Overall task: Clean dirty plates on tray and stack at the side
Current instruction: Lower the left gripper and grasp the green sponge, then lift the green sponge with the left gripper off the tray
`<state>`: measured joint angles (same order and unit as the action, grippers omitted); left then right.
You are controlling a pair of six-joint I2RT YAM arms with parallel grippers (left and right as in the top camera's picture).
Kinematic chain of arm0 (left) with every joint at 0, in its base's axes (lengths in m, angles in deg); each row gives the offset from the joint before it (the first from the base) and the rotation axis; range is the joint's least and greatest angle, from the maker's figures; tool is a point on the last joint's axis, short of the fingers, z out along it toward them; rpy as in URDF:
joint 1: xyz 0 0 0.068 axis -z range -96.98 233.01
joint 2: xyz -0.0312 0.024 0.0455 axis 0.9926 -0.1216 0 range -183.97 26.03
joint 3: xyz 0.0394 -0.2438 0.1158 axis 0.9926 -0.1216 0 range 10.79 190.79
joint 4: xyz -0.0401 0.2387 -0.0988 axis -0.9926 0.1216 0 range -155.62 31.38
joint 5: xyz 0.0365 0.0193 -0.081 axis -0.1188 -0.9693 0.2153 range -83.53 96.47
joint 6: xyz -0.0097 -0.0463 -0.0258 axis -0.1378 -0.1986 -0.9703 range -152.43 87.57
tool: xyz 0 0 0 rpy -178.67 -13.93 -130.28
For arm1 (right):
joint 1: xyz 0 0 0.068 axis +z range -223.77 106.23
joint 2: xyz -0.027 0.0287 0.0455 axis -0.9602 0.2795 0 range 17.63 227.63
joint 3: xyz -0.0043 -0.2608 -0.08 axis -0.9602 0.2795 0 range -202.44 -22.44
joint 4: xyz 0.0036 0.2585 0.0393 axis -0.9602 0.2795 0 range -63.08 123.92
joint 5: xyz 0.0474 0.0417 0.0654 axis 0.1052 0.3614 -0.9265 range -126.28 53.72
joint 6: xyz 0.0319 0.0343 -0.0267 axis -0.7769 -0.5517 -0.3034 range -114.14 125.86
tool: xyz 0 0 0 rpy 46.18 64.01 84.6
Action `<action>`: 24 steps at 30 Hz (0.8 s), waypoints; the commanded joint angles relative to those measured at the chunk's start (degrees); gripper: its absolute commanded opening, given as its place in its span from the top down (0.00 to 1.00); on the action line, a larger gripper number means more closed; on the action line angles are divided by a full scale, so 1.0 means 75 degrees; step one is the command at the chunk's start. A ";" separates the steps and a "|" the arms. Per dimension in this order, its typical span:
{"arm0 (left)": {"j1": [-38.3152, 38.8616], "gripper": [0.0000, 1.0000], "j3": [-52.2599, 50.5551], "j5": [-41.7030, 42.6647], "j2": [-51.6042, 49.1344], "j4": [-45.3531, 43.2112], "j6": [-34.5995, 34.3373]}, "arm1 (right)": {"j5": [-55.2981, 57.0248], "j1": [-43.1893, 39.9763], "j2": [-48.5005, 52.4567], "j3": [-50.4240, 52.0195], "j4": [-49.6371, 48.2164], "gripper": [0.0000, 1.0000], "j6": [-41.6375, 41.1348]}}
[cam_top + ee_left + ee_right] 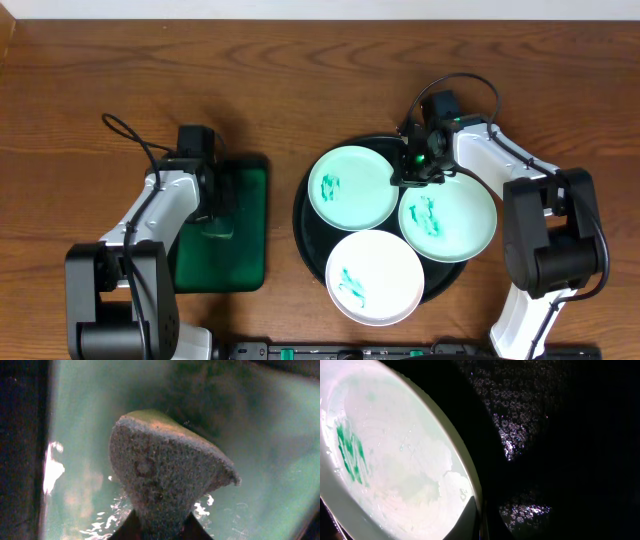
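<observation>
From above, a brown wooden table [100, 60] carries a large round black tray with a raised rim [312, 248], right of the middle. Three round shallow plates lie on it, crowded edge to edge: a pale mint green plate at upper left [352, 187], a second mint green plate at the right [447, 216] and a white plate at the front [375, 277]. Each has teal smears on it. The right gripper [420, 175] reaches down just where the two mint plates meet. From up here I cannot tell which rim it is on, nor how its jaws stand. Well apart to the left sits a smaller dark-green rectangular tray [215, 265], and the left gripper [215, 208] hangs over its upper part.

The left wrist camera looks straight down at a grey-green scouring sponge with a yellowish upper edge [160, 475]. Its lower end is squeezed narrow between the two dark fingers [122, 534], so the left gripper [160, 531] is pinching the sponge. Below it the green tray floor [275, 460] looks wet, with bright glints.

The right wrist camera shows one smeared plate [395, 460], pale and wet, with teal streaks on its far left side. Its rim runs down into the dark fingers [467, 522] at the bottom edge, and the right gripper [481, 519] is pressed together on that rim. To the right is the black tray's speckled, glinting surface [545, 435]
</observation>
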<state>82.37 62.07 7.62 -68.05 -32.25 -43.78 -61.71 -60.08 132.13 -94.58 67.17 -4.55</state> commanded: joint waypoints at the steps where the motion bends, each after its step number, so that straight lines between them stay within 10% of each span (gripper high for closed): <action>1: -0.0032 0.85 -0.0050 -0.0012 -0.0044 -0.0064 -0.0015 | -0.0017 0.0067 0.0108 0.0032 -0.0020 0.99 0.0055; 14: -0.0017 0.93 0.0216 0.0813 0.0871 0.0516 -0.0268 | -0.0017 0.0082 0.0108 0.0032 0.0032 0.99 0.0055; 24: -0.0017 0.93 0.0259 0.0988 0.4194 0.1040 0.0303 | -0.0017 0.0082 0.0108 0.0032 0.0029 0.99 0.0175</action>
<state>82.37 62.27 14.28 -44.41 -24.84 -45.34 -61.73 -60.08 132.13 -94.58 67.49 -4.14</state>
